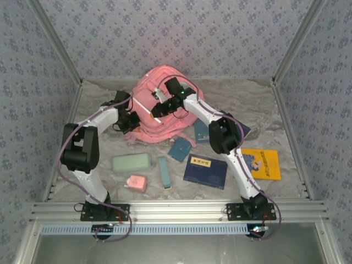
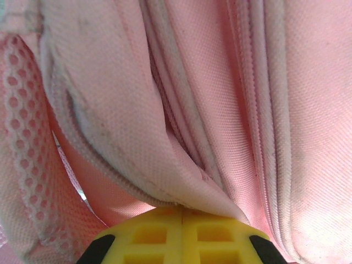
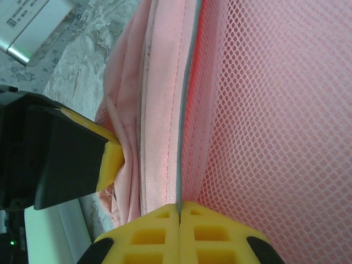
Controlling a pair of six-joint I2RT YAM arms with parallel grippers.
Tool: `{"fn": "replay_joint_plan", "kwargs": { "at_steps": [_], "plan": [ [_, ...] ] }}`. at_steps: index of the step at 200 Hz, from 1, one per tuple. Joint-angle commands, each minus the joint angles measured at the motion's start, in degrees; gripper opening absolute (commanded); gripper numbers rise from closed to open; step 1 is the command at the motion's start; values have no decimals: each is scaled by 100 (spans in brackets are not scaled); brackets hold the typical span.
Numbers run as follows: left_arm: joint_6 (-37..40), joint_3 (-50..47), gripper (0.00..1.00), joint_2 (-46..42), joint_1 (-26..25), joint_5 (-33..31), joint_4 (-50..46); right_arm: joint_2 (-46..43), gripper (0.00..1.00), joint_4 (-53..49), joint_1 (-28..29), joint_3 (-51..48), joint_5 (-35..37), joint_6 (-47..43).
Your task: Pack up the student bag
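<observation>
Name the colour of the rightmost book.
Orange-yellow book; best in the top external view.

student bag point(image 2: 110, 110) of matt woven pink cloth, open-weave mesh panel point(image 3: 275, 110), matt yellow plastic pads point(image 3: 148, 236) on the claws

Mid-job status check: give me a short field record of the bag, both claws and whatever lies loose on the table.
bag: pink student bag, at the rear middle of the table
left claw: shut on a fold of the bag's fabric
right claw: shut on the bag's grey-trimmed edge, beside the mesh
loose in front of the bag: green case, small pink item, narrow teal item, teal booklet, dark blue book, yellow book
bag contents: cannot tell, interior hidden
</observation>
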Motion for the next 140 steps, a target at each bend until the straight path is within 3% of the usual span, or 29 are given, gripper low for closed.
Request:
{"fn": "replay_joint_plan", "kwargs": {
  "at_steps": [1,21,42,83,115,140],
  "plan": [
    [142,51,0,-226,3,-100,286,-64,0,266,186,122,-598,602],
    [247,-70,0,-779,19,-276,286,-366,0,1364,95,-234,-637,1588],
    [374,-15,10,-1149,39,-281,27,-564,0,1861,76,-283,-444,2170],
    [510,-226,12,-1425,170,-291,-271,-638,0,1583,68,-209,-393,2185],
    [341,-548,0,-1341,613,-173,-195,-623,0,1308,74,-370,-419,1873],
    [39,-857,0,-1124,912,192,89,-539,0,1172,106,-372,-555,1674]
  ]
}}
